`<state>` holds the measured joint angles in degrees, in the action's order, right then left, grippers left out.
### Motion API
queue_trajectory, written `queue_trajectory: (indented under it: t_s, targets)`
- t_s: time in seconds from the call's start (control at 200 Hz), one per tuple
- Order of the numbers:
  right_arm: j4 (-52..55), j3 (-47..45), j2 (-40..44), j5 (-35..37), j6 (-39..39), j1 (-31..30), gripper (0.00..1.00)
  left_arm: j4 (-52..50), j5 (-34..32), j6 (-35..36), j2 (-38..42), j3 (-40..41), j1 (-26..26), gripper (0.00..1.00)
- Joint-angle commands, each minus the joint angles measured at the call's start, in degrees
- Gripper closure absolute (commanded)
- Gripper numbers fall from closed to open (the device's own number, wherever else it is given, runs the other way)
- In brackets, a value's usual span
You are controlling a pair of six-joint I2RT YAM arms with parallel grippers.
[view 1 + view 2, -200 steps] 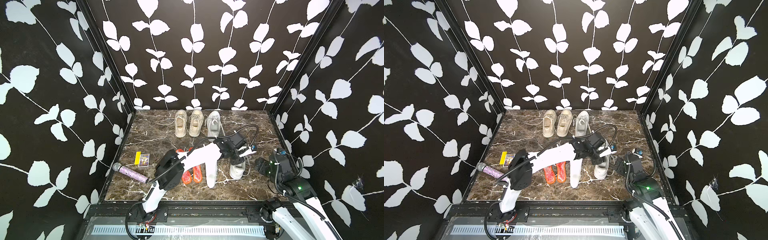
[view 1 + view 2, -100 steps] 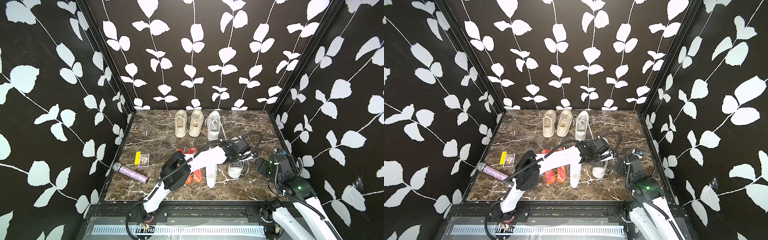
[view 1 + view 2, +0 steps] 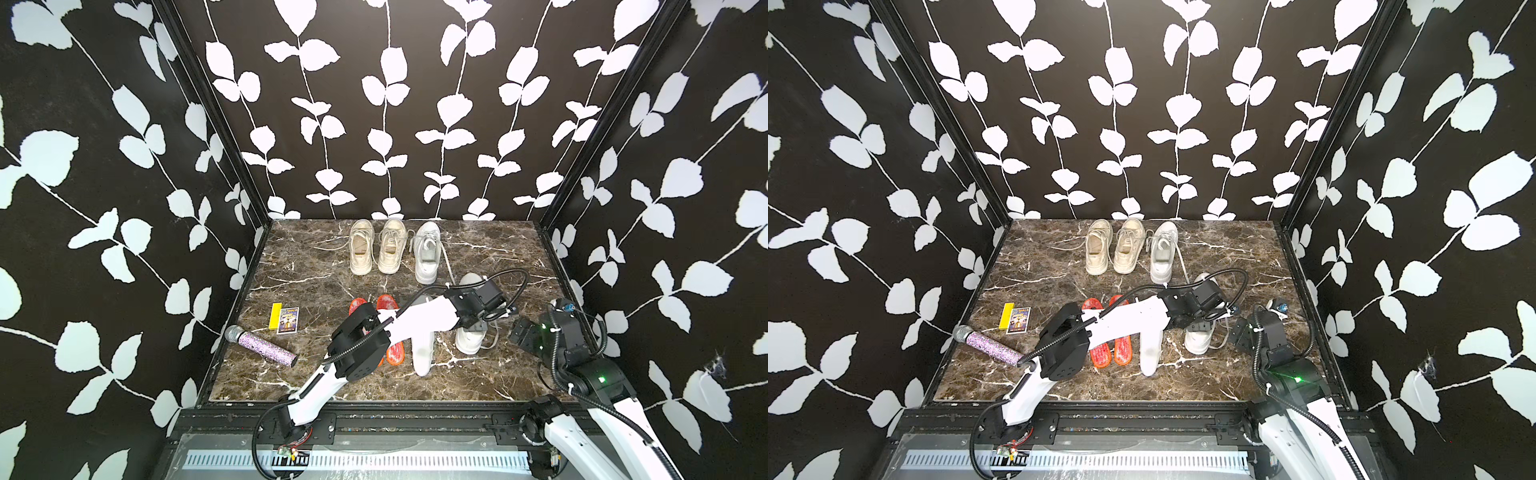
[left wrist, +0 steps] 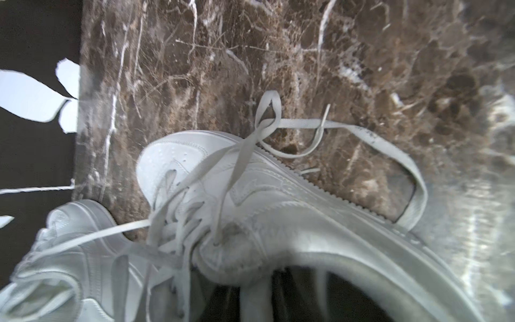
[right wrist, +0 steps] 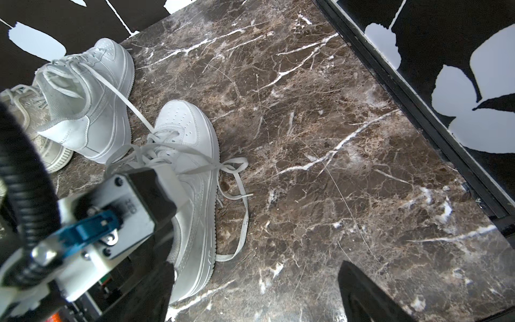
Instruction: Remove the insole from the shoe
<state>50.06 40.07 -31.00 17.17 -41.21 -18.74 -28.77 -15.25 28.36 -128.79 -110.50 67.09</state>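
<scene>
Shoe (image 3: 468, 343) right of loose insole (image 3: 422, 356)

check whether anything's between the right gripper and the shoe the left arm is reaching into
Only a loose lace on the marble beside the white shoe. The path from the open right gripper is otherwise bare, but the left wrist sits over the shoe's opening.

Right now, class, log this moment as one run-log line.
left claw: inside shoe, grip unclear | right claw: open, beside shoe | shoe's insole: hidden

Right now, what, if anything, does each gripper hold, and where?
Right gripper: open, nothing held. Left gripper: down inside the front white shoe; any hold is hidden.
</scene>
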Motion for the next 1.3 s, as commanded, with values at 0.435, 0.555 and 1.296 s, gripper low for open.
queue_trajectory:
  t_s: [0.435,0.555,1.296]
  targets:
    - [-13.2,-1.5,-3.9,-17.1,-0.4,0.1,0.21,3.8,11.8,-18.4,2.9,-7.0,-1.7,1.00]
    - [-18.1,-1.8,-8.3,-22.5,-2.2,0.1,0.30,3.9,12.9,-22.0,3.4,-7.3,-1.8,1.00]
    - [-29.3,-5.1,-26.4,-20.1,-3.8,0.6,0.64,8.0,19.0,-35.4,10.2,0.5,-2.7,1.00]
